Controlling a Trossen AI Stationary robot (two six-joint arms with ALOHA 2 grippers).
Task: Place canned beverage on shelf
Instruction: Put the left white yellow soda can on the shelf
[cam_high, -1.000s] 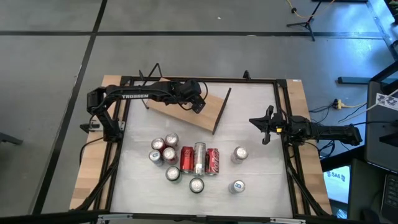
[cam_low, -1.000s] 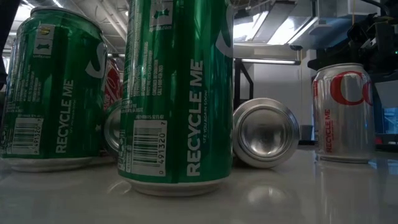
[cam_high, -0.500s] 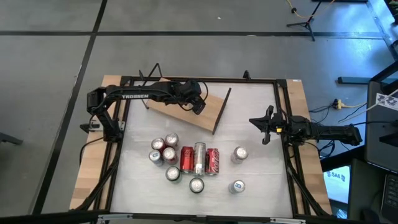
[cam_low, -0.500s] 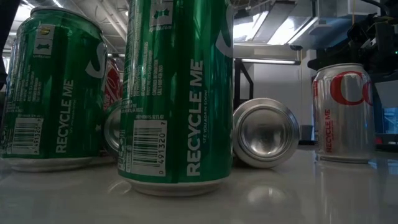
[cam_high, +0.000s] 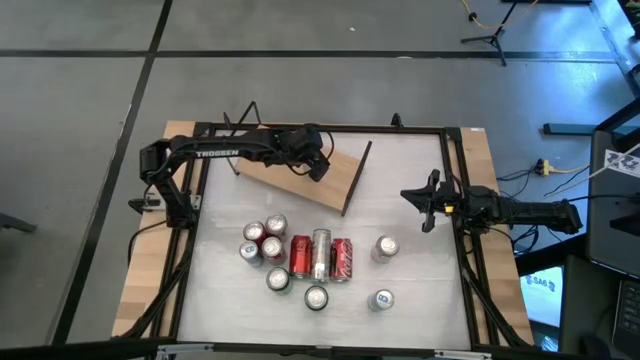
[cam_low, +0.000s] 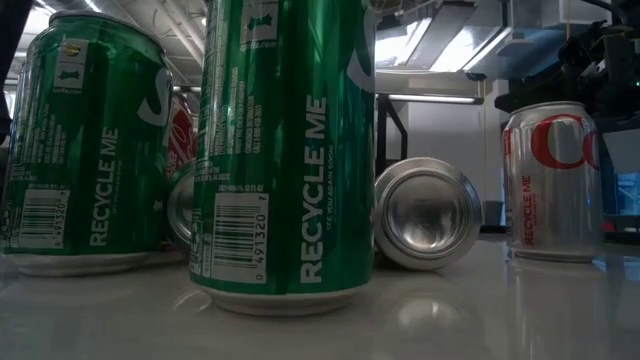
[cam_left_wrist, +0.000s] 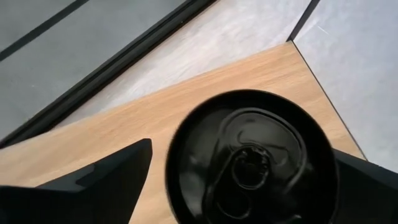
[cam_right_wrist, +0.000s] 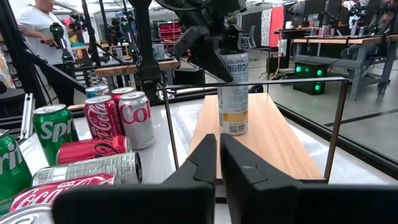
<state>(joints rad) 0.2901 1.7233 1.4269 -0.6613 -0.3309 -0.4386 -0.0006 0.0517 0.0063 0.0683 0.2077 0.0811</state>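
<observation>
Left gripper (cam_high: 316, 165) clamped, right gripper (cam_high: 428, 207) closed.

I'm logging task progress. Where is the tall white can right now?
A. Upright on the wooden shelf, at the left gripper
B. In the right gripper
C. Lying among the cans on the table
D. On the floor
A: the tall white can stands upright on the shelf, with the left gripper around its top; the right gripper is shut and empty.

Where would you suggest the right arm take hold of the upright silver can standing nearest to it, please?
Grip the silver can around the middle of its round wall, coming in level from the side where the right gripper is. The can stands upright and apart from the other cans, so both of its flanks are free. The gripper's fingers look shut and would need opening first.
</observation>
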